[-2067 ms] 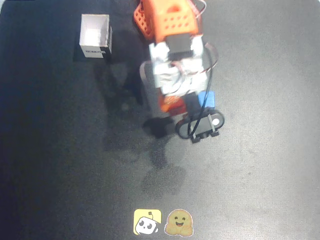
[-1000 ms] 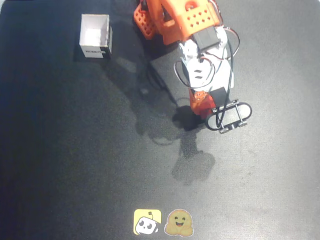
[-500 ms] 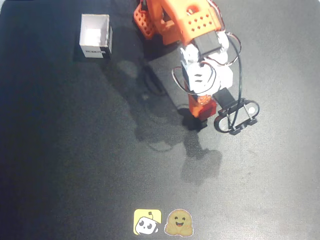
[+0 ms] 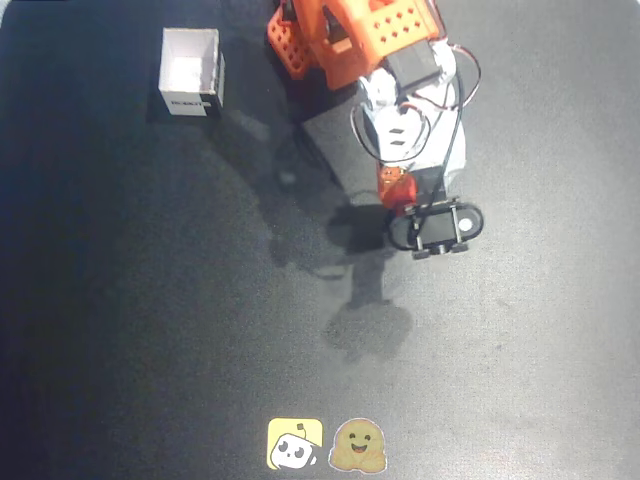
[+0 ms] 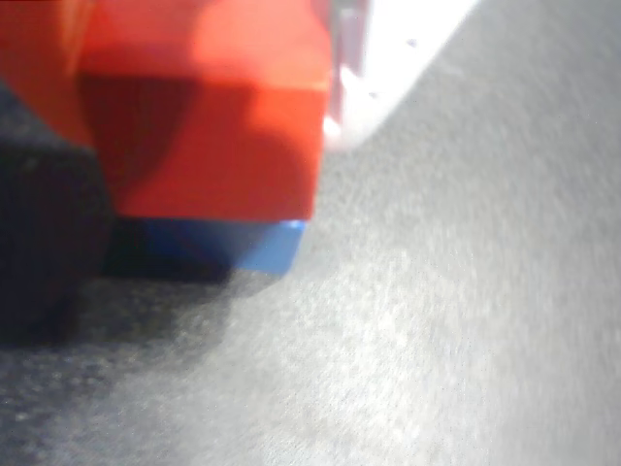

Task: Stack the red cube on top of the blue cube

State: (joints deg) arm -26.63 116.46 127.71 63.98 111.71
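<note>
As wrist view shows, red cube (image 5: 209,116) sits on blue cube (image 5: 247,245), right edges nearly flush, on table (image 5: 466,320). Tool (image 4: 400,190) grip state: closed on red cube. Spread tool slowly, lift straight up; sideways drag could topple stack.

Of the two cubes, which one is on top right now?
The red cube is on top. In the wrist view its lower edge sits on the blue cube, whose blue strip shows beneath it, resting on the dark table.
</note>
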